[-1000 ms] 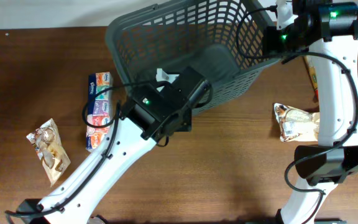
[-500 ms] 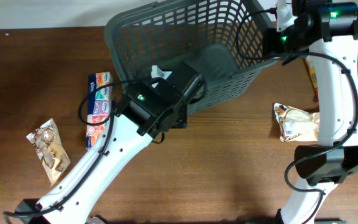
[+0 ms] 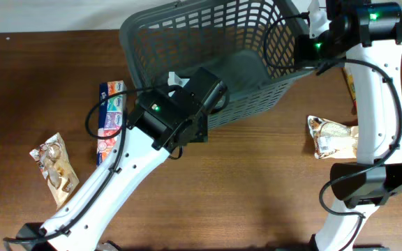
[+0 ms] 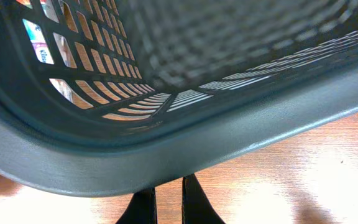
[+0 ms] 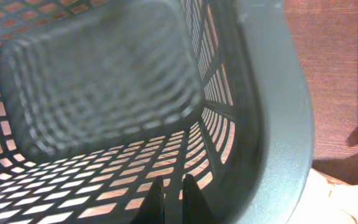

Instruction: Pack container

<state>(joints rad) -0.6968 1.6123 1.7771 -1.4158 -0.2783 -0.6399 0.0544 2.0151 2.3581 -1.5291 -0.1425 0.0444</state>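
The container (image 3: 208,35), a large dark grey lattice basket, is tilted at the back of the table with its opening facing up. My left gripper (image 3: 179,82) is at its near rim; in the left wrist view the fingers (image 4: 168,182) are almost together, their tips against the underside of the thick rim (image 4: 185,143). My right gripper (image 3: 311,26) is at the basket's near right corner. In the right wrist view its fingers (image 5: 173,183) are closed on a lattice bar of the wall (image 5: 272,106).
A blue and red tissue pack (image 3: 109,118) lies left of the basket. A clear snack packet (image 3: 54,167) lies at the far left. A brown and white packet (image 3: 333,136) and a long thin pack (image 3: 351,87) lie on the right, behind the right arm.
My left gripper has moved a little up and to the left, and the basket's near rim has shifted with it. The right gripper has stayed in place.
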